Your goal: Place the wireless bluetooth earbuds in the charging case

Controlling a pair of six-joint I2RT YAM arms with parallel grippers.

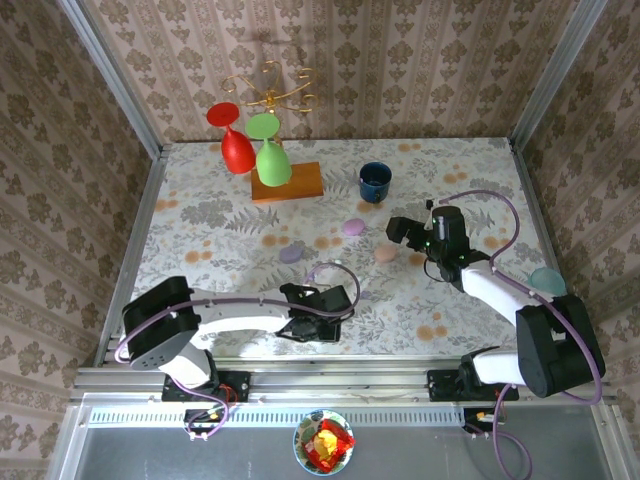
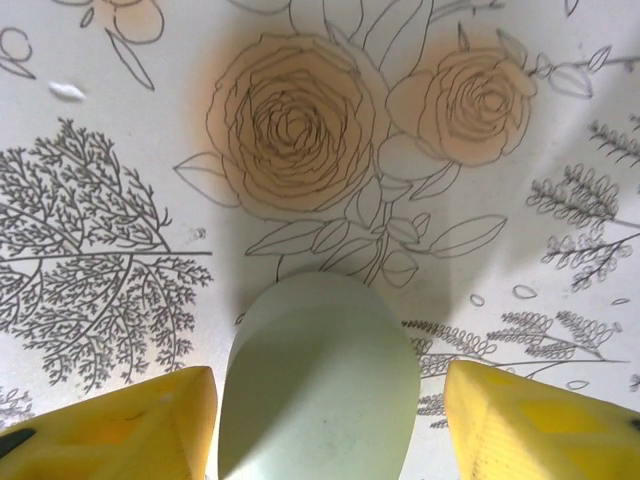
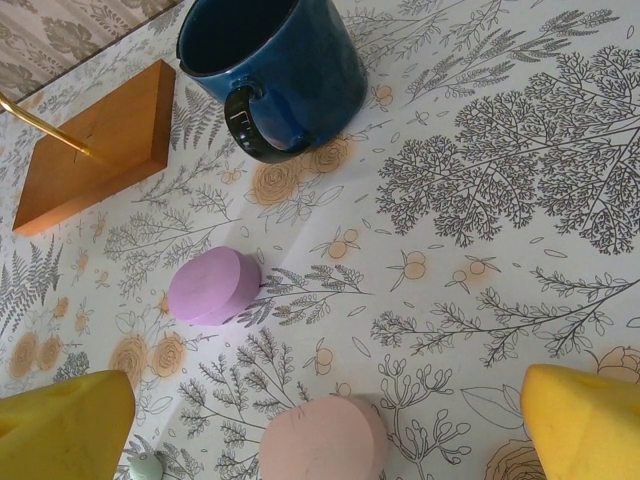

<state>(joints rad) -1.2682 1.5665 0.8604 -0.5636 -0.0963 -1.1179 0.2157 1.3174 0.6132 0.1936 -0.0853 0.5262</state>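
Note:
A pale green oval charging case (image 2: 320, 380) lies shut on the flowered cloth between the yellow fingers (image 2: 110, 430) of my left gripper (image 2: 330, 400). A thin strip of cloth shows on each side of the case, so the gripper is open and not pressing it. From above, my left gripper (image 1: 338, 305) hovers near the table's front middle. My right gripper (image 1: 398, 235) is wide open over a pink case (image 3: 325, 440), far from touching it. A tiny glossy pale green earbud (image 3: 145, 467) lies beside the right gripper's left finger (image 3: 60, 425). A small white glossy piece (image 2: 67, 91) lies farther off.
A purple case (image 3: 212, 285) and a blue mug (image 3: 275, 70) lie beyond the pink case. A lavender case (image 1: 291, 254) sits mid-table and a teal bowl-like thing by the right edge. A wooden block (image 1: 287, 182) with red and green glasses stands at the back.

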